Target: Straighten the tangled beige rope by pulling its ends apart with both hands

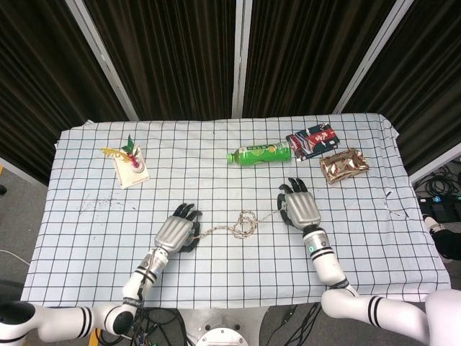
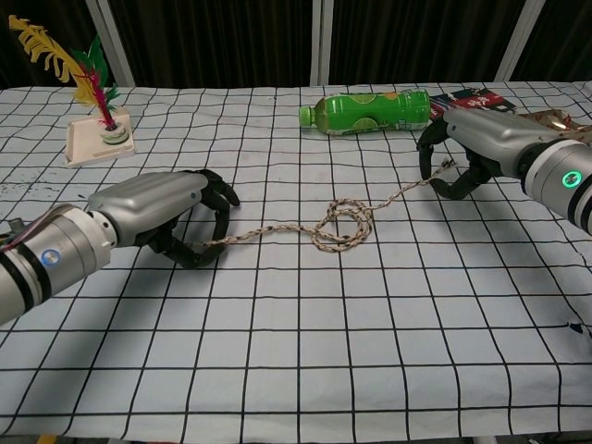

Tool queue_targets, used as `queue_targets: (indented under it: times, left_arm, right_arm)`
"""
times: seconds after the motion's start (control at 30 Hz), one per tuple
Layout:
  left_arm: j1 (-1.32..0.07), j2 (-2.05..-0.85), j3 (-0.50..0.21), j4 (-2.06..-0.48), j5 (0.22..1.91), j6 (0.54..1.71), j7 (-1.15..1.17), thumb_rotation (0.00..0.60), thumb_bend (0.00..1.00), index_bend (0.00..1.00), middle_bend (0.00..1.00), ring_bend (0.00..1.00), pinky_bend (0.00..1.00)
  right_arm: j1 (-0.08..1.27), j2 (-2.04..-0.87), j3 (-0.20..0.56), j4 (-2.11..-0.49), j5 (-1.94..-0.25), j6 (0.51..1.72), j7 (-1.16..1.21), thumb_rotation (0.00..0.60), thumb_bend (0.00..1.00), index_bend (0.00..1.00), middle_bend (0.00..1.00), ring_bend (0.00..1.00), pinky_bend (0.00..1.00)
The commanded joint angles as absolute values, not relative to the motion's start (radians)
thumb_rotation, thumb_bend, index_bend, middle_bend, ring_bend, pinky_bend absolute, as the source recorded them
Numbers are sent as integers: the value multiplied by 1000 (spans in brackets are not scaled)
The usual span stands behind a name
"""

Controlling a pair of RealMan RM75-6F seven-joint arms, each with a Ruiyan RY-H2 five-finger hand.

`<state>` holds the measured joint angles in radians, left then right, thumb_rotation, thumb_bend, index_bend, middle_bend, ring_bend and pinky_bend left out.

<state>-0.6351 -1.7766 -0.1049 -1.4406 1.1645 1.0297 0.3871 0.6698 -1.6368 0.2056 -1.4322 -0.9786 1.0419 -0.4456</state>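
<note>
The beige rope (image 1: 243, 224) (image 2: 343, 225) lies across the checked cloth with a knotted loop in its middle. My left hand (image 1: 176, 233) (image 2: 157, 215) sits at the rope's left end, fingers curled down, gripping that end against the thumb. My right hand (image 1: 301, 207) (image 2: 483, 148) curls over the right end, which rises off the cloth between its fingers and thumb. From the loop, both stretches of rope run nearly straight to the hands.
A green bottle (image 1: 259, 153) (image 2: 370, 109) lies on its side behind the rope. A dark snack packet (image 1: 311, 140) and a gold packet (image 1: 343, 164) lie at the back right. A feathered shuttlecock on a white tray (image 1: 132, 166) (image 2: 98, 136) stands at the back left.
</note>
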Motion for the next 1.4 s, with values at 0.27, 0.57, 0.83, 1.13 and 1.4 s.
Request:
queue_targets:
  times: [0.27, 0.57, 0.83, 1.13, 1.4]
  left_arm:
    - [-591, -1706, -104, -1468, 1228, 1080, 254, 579, 514, 602, 174, 0, 0]
    - [-534, -1579, -122, -1477, 1256, 1119, 86, 582, 514, 606, 182, 0, 0]
    - [-485, -1497, -128, -1445, 1264, 1150, -24, 582, 514, 606, 183, 0, 0]
    - [-450, -1469, -103, -1413, 1309, 1171, -82, 579, 513, 606, 184, 0, 0]
    - [-440, -1491, -83, -1371, 1330, 1162, -87, 579, 513, 606, 184, 0, 0]
  right_arm:
    - [636, -1570, 216, -1486, -992, 1080, -408, 600, 486, 636, 201, 0, 0]
    - [575, -1453, 217, -1584, -1016, 1124, -341, 600, 486, 636, 201, 0, 0]
    - [530, -1343, 223, -1663, -1029, 1143, -284, 600, 486, 636, 201, 0, 0]
    - [487, -1269, 204, -1696, -1031, 1137, -232, 600, 487, 636, 201, 0, 0]
    - [465, -1275, 175, -1644, -1013, 1115, -215, 600, 489, 637, 200, 0, 0]
